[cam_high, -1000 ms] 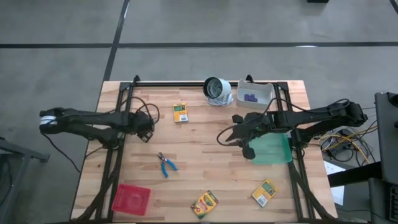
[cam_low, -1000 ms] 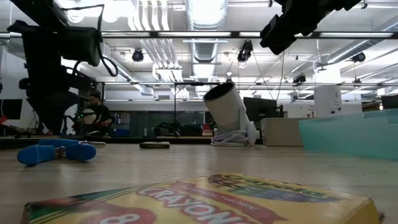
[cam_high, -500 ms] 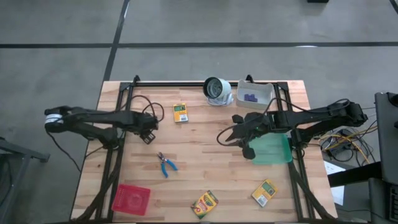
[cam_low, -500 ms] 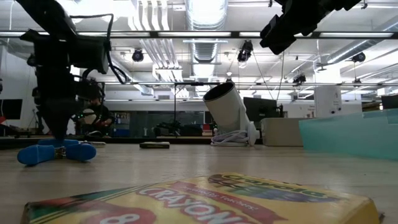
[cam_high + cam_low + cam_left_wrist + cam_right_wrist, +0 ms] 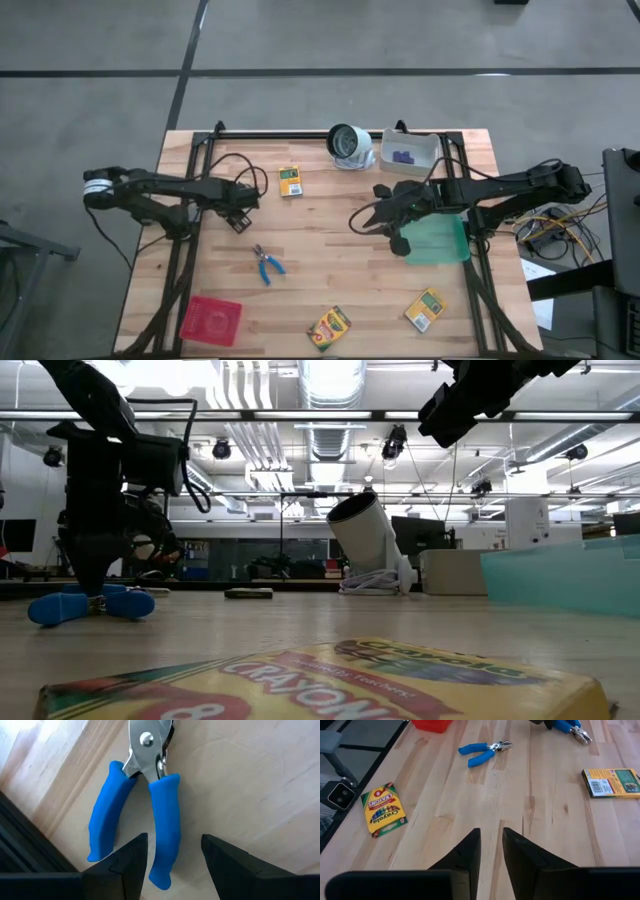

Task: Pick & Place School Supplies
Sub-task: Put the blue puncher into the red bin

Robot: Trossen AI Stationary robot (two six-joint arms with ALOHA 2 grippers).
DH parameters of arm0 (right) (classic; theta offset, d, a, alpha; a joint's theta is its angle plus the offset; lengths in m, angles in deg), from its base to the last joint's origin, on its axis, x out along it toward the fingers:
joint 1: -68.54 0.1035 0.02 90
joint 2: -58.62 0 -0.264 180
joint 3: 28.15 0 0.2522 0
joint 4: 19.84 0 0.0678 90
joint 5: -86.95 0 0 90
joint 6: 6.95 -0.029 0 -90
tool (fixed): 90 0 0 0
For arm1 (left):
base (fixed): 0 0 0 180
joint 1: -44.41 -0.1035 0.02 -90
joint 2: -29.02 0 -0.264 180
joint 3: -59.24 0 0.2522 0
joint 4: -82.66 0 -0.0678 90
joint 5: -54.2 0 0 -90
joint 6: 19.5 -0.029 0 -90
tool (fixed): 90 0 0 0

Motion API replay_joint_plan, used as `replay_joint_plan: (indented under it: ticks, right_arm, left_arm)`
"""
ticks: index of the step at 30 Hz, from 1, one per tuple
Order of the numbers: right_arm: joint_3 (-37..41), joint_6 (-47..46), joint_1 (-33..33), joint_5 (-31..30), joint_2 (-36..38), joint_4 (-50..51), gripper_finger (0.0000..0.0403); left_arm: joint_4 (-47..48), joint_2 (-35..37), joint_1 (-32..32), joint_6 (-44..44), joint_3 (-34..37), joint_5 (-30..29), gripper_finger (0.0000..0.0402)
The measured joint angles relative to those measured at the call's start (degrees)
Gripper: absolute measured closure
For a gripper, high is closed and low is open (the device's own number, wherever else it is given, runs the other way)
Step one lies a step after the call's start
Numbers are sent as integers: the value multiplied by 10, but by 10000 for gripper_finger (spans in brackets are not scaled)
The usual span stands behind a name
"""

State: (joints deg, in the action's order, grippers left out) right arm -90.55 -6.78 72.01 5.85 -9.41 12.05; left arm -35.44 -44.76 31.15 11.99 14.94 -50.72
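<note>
My left gripper [image 5: 239,222] [image 5: 173,840] hangs open, pointing down, close over a blue-handled tool [image 5: 145,805] that lies flat on the wood. One handle's free end [image 5: 161,870] shows between its fingers; I see no touch. The high view hides this tool under the gripper. A second blue-handled tool [image 5: 267,265] [image 5: 485,749] lies nearer the table's middle. Three crayon boxes lie flat: one far [image 5: 290,181], two near the front edge [image 5: 329,327] [image 5: 426,309]. My right gripper [image 5: 360,225] [image 5: 491,840] waits above mid-table, its fingers a narrow gap apart, holding nothing.
A white bin [image 5: 432,150] holding purple pieces [image 5: 402,156] stands at the far right, beside a white-grey round object [image 5: 350,145]. A green bin [image 5: 445,245] lies under the right arm. A red tray [image 5: 211,320] sits at the near left corner. Black frame rails [image 5: 185,250] run along the left side.
My left gripper has come down, rolling a little, until it stands just above the blue-handled tool. Its fingers have stayed open. Nothing on the table has moved.
</note>
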Motion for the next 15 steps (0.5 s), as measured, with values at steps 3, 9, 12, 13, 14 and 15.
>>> replay_joint_plan:
  ticks: [3,9,12,13,14,15]
  right_arm:
    - [0,0,0,0,0,0,328]
    - [0,0,0,0,0,0,320]
    - [0,0,0,0,0,0,317]
    - [0,-1,0,0,0,0,317]
    - [0,-2,0,0,0,0,316]
    - [0,-2,0,0,0,0,317]
  left_arm:
    - [-1,-1,0,16,0,2,202]
    - [-2,2,-2,33,0,9,202]
    - [-4,2,-2,33,1,12,208]
    - [-5,2,-2,33,1,15,213]
    - [-6,2,-2,33,1,21,219]
    - [-6,2,-2,33,1,25,226]
